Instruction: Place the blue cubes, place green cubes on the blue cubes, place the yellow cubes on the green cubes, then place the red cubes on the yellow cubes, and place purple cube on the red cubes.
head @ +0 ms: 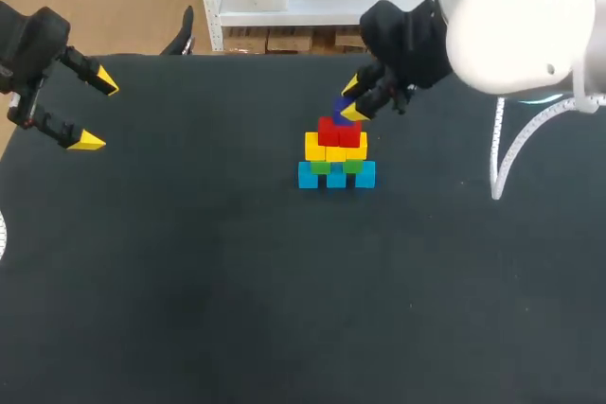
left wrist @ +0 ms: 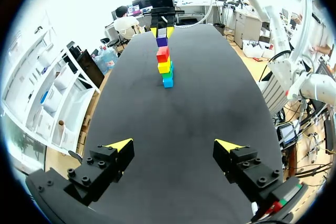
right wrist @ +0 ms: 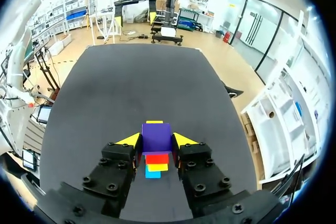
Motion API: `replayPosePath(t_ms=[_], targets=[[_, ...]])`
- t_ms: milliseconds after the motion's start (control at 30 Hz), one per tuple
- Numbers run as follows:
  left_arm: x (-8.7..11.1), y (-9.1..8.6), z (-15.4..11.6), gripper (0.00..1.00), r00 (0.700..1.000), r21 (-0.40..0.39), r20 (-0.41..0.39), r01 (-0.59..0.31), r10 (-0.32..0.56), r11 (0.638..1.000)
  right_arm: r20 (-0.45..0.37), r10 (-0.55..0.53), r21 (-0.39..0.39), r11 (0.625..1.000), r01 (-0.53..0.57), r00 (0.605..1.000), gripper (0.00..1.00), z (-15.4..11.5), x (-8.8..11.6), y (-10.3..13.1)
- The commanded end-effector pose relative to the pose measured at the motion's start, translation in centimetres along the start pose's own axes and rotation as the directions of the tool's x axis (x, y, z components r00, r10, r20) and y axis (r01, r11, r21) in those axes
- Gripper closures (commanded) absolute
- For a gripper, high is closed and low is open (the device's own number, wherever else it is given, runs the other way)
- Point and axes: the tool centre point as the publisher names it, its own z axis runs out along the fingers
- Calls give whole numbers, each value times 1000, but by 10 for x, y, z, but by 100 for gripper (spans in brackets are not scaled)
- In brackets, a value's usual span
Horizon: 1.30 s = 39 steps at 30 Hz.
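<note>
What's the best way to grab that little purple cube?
By two opposite flat side faces, coming from above, as the right tool grips the purple cube now. The flat parallel sides give an even hold, and its underside is left free to sit on the red cubes.

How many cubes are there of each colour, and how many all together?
blue cubes: 3
green cubes: 2
yellow cubes: 3
red cubes: 2
purple cube: 1
Total: 11 cubes
</note>
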Motion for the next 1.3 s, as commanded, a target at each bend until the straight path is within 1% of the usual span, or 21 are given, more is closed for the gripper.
replayPosePath(t_ms=[33, 1300], targets=[[0, 0, 0, 0, 1000, -1, -1, -1, 1, 1000, -7, 4, 10, 1000, -4, 1000, 100, -1, 2, 4], [0, 0, 0, 0, 1000, -1, -1, -1, 1, 1000, -37, -2, 2, 1000, 2, 999, 100, 7, 6, 4]])
